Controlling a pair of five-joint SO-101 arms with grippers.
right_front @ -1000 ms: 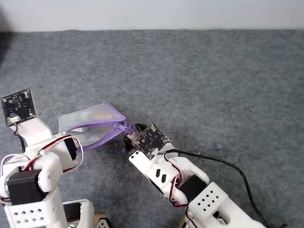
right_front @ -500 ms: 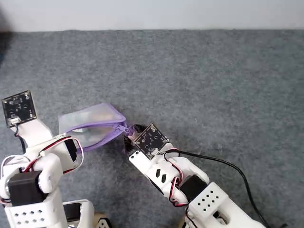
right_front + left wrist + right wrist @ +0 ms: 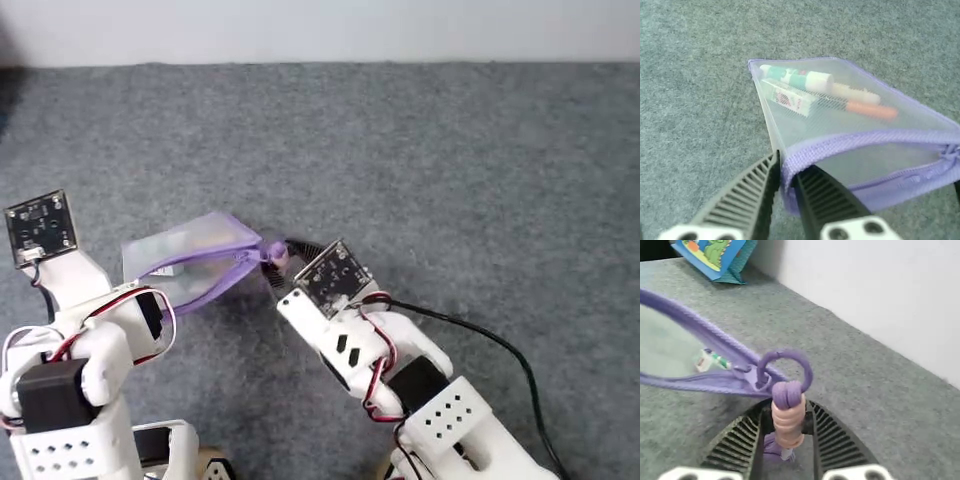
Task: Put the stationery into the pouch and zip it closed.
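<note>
The left gripper [image 3: 786,165] has its 2 ribbed black fingers pressed onto the purple-trimmed corner of the pouch [image 3: 850,135], pinching the end of the zip band. That corner is lifted off the grey felt table [image 3: 695,115], while the pouch's far edge slopes down toward it.

The right gripper [image 3: 787,415] is clamped on the zip pull [image 3: 788,412], a pink and purple corded tassel hanging from a purple ring [image 3: 785,371] at the slider. From the slider, 2 purple bands of the pouch [image 3: 670,340] spread apart. They may be an open stretch of zip, but this angle leaves it uncertain.

Through the clear mesh wall lie 4 items: a green and white tube [image 3: 797,79], a flat printed piece [image 3: 789,97] just beside it, a pale stick [image 3: 855,92] and an orange pen [image 3: 872,110].

In the high view the pouch [image 3: 190,255] lies between the left arm [image 3: 70,330] and the right arm [image 3: 380,360], with the tassel at its right-hand tip. A blue-green printed box [image 3: 715,252] stands against the white wall [image 3: 865,295].
</note>
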